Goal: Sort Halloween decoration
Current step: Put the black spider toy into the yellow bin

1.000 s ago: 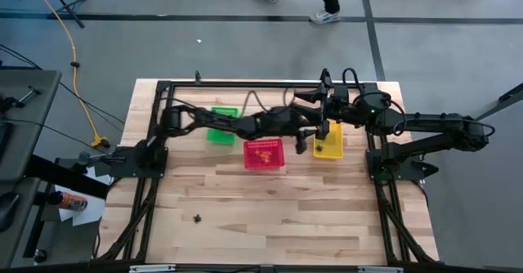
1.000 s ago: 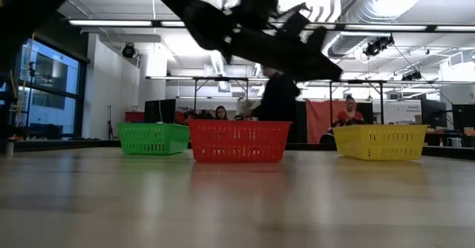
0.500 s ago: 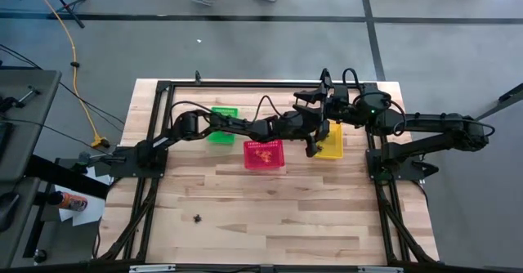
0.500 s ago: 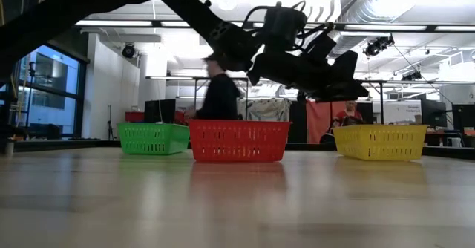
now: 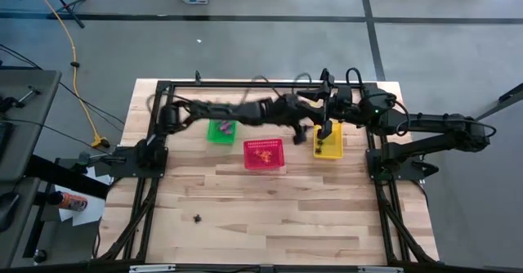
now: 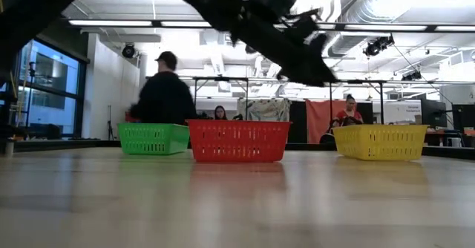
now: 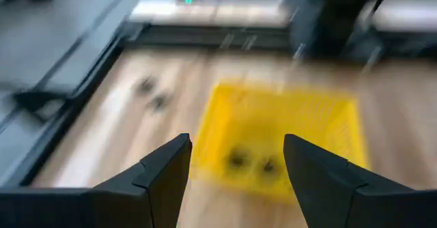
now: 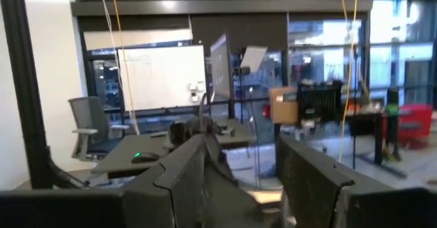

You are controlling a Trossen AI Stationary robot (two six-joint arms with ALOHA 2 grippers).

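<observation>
Nearest us, one small black trinket (image 5: 197, 218) lies alone on the bare wooden table (image 5: 270, 216), well apart from the baskets. Farther back we see three mesh baskets in a row: green basket (image 5: 221, 131), red basket (image 5: 264, 154) with orange trinkets (image 5: 263, 151) inside, yellow basket (image 5: 328, 142) with dark trinkets (image 7: 251, 160) inside. Our left gripper (image 7: 237, 161) hangs over the yellow basket, fingers spread wide and empty. Our right gripper (image 8: 240, 161) waits behind the yellow basket at the table's far edge, fingers parted, grasping nothing. Beyond the table, a person (image 6: 164, 92) stands behind the green basket.
</observation>
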